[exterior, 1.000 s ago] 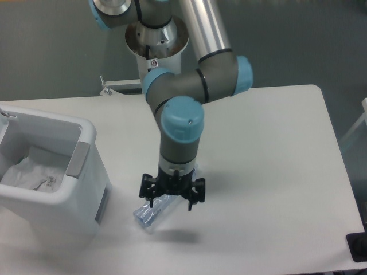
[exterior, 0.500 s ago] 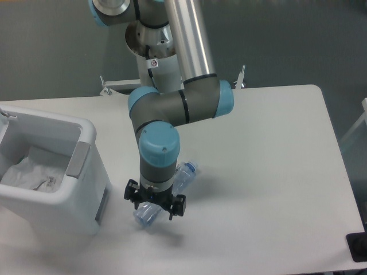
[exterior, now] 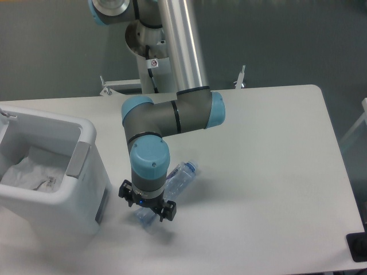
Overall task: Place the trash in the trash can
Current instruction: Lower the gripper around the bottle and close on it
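**Gripper over the lower end of the crushed bottle**

Gripper (exterior: 147, 206) points straight down at the table (exterior: 269, 172), its black body and finger mounts seen from above at the end of the grey and blue arm (exterior: 166, 114). Its fingertips sit at the lower left end of the crushed clear bottle (exterior: 178, 179), spread apart on either side of it, not pressed onto the plastic.

The bottle lies on its side on the white tabletop, running diagonally from the gripper up and to the right, with its blue cap (exterior: 191, 168) at the far upper end, clear of the arm. Part of the crumpled base shows just below the gripper.

The trash can (exterior: 86, 189), a boxy white bin with a thick rounded rim and a grey handle panel (exterior: 78, 158) on the side facing the arm, stands at the left edge of the table, near the gripper but apart from it. Inside the bin lies crumpled pale wrapper (exterior: 31, 175) material; its printing cannot be made out.
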Robot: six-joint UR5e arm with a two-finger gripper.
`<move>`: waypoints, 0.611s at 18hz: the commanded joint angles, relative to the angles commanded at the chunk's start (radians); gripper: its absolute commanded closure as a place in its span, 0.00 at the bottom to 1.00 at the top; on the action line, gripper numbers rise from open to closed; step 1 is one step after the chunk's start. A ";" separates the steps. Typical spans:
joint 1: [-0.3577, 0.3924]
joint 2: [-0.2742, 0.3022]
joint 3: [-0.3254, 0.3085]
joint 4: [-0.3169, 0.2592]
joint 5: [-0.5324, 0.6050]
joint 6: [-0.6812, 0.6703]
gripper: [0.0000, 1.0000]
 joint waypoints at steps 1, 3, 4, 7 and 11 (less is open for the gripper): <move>0.000 -0.018 0.008 -0.002 0.012 -0.002 0.00; -0.014 -0.044 0.022 -0.002 0.038 -0.002 0.00; -0.023 -0.054 0.025 -0.002 0.048 -0.002 0.00; -0.025 -0.065 0.029 -0.003 0.049 0.000 0.00; -0.037 -0.072 0.028 -0.023 0.049 0.000 0.03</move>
